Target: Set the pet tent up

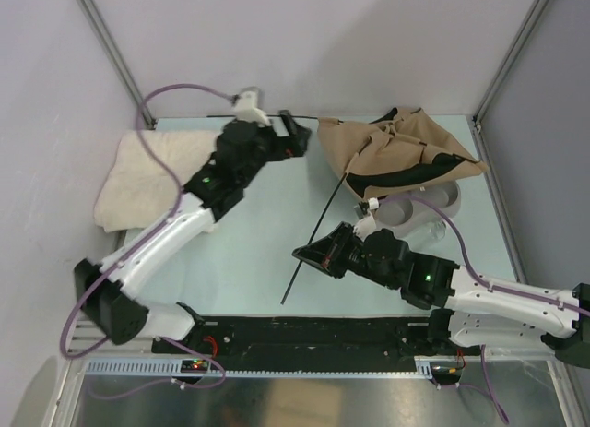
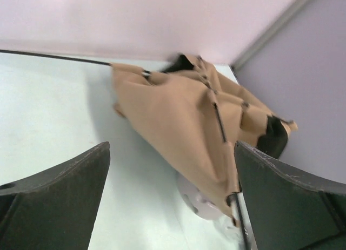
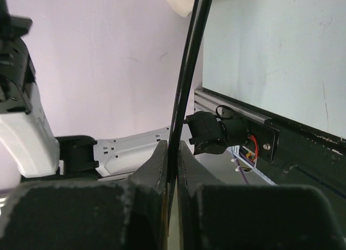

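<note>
Riskily, right fingers point(image 3: 152, 171) pinched the slim pole point(image 3: 186, 82), left fingers point(image 2: 59, 196) gaped wide; twisting could pull it from the pet tent point(image 1: 396, 155).

Soft, even light throughout; left wrist view slightly blurred.

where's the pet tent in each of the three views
top external: the pet tent lies crumpled at the far right of the table.
left wrist: it fills the centre.
right wrist: not in it.
shared landmark: the thin dark pole, which seems to leave the tent's lower edge and runs up the middle, clamped in the right hand.
</note>
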Controlling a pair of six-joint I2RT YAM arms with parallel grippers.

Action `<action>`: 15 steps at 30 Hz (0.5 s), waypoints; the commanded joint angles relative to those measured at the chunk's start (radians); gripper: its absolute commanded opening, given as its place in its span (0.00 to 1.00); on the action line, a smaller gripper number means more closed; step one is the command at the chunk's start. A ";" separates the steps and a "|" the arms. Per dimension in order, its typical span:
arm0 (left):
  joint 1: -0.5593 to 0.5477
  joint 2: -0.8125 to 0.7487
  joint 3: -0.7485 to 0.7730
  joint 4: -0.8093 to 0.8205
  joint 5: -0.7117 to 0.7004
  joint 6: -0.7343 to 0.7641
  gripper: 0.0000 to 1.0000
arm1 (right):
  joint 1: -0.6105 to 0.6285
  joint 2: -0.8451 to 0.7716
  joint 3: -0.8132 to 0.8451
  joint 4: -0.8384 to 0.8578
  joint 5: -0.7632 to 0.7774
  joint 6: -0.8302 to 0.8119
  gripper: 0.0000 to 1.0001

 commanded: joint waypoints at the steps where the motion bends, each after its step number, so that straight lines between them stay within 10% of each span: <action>1: 0.098 -0.173 -0.137 0.006 0.004 -0.023 1.00 | -0.023 -0.034 0.048 0.051 0.025 -0.015 0.00; 15: 0.014 -0.189 -0.571 0.347 0.303 -0.268 0.96 | -0.070 0.029 0.133 0.116 -0.044 0.010 0.00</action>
